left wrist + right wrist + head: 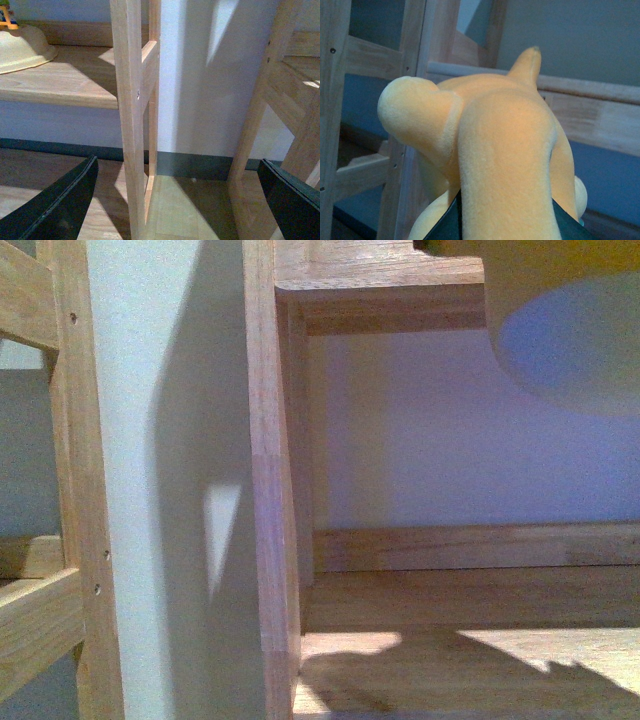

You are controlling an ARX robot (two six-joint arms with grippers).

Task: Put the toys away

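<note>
Orange-yellow plush animal clamped in the right gripper, left gripper spread wide, pale wooden shelf board at five o'clock, white wall at nine o'clock

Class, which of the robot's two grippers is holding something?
The right gripper: its dark fingers clamp a soft orange-yellow plush toy. The left gripper is spread open and empty, with a wooden shelf post visible through its gap.

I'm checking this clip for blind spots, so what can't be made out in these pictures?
Plush toy: right wrist view, face and any tag out of sight.
Right gripper: same view, plush covers all but two dark edges.
Pale round object: front view, cut by top and right edges.
</note>
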